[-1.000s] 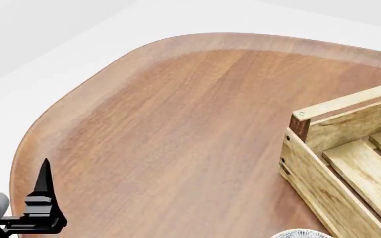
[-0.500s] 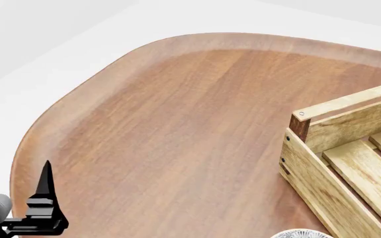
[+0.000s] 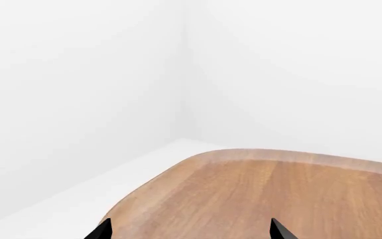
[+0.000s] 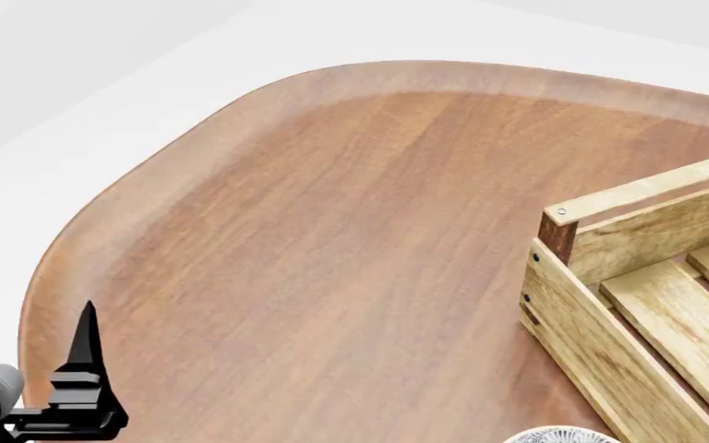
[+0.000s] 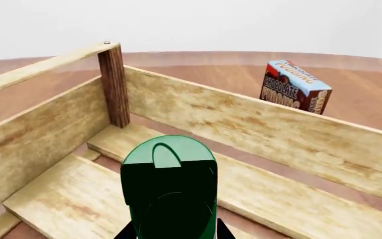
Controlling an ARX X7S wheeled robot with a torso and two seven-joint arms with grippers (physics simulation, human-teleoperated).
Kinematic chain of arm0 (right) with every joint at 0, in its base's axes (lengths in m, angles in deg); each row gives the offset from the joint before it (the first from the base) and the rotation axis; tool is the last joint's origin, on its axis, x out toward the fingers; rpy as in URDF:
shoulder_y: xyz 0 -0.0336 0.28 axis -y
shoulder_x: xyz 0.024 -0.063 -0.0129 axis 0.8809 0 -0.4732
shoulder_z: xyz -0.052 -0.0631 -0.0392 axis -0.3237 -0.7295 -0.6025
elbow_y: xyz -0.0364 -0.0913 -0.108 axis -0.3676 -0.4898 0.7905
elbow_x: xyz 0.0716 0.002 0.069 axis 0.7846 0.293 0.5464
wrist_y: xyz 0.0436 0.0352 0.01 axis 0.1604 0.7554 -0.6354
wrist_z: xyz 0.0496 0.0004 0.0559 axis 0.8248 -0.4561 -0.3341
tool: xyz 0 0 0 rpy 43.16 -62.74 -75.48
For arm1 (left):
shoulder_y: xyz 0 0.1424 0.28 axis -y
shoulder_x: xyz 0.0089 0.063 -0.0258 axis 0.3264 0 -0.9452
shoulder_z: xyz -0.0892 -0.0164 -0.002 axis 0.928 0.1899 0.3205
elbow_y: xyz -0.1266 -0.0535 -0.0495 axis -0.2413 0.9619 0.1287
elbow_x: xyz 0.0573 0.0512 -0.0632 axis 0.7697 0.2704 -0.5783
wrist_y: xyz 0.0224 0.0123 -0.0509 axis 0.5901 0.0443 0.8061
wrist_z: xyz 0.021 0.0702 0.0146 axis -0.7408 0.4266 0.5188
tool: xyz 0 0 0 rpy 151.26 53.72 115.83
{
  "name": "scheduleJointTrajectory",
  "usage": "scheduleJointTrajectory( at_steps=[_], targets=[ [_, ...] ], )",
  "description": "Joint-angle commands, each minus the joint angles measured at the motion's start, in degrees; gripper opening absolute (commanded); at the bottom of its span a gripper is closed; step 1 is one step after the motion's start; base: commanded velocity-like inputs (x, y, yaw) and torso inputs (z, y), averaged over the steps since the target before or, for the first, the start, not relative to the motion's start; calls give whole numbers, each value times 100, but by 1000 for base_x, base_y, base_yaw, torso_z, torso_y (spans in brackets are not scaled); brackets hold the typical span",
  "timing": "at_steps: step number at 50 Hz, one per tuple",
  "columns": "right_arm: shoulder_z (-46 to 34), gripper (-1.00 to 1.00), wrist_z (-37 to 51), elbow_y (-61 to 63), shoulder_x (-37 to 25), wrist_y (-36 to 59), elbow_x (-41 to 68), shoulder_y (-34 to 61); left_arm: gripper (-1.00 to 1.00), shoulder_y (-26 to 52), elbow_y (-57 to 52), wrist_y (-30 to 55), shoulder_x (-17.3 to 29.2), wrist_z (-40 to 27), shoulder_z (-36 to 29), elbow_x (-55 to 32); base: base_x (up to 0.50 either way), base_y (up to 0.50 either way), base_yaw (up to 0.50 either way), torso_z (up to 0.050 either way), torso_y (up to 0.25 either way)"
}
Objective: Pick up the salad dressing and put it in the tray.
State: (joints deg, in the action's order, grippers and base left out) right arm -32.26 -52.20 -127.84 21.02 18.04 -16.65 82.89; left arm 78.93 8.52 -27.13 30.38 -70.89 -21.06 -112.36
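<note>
The left end effector (image 4: 22, 369) hangs spread and empty over the wooden surface (image 4: 330, 231) at its near left edge. At right, the right end effector (image 5: 171, 234) pinches the salad dressing (image 5: 169, 186) above the tray (image 5: 277, 134)'s slatted floor, a chocolate pudding box (image 5: 294, 87) standing beyond the far wall.

The table (image 4: 330, 240) is bare wood across its broad middle and far curved edge, leaving wide passage there, and the left gripper (image 3: 189, 234) looks out over that open surface toward white walls. At the head view's right the tray (image 4: 576, 305) rises as a barrier, with plank walls and a dark corner post. Inside the tray, the salad dressing (image 5: 169, 186) fills the space above the slatted floor, walls close on two sides, and a chocolate pudding box (image 5: 294, 87) stands beyond the far wall.
</note>
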Motion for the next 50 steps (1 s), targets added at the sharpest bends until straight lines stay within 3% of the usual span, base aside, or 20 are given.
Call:
scheduleJointTrajectory(
  at_steps=[1, 8, 9, 50],
  targets=[
    [264, -100, -74, 3, 4, 165, -262, 54, 100, -2, 9, -20, 16, -14, -10, -15, 0, 0, 0, 0, 0],
    [277, -100, -30, 3, 18, 174, -384, 66, 100, -4, 13, -31, 28, -22, -14, -25, 0, 0, 0, 0, 0],
    [278, 100, -16, 3, 19, 171, -395, 66, 100, -4, 15, -33, 29, -23, -16, -23, 0, 0, 0, 0, 0],
    [65, 100, 75, 6, 0, -70, -573, 140, 100, 52, -26, -8, 94, -105, -36, -91, 0, 0, 0, 0, 0]
  ],
)
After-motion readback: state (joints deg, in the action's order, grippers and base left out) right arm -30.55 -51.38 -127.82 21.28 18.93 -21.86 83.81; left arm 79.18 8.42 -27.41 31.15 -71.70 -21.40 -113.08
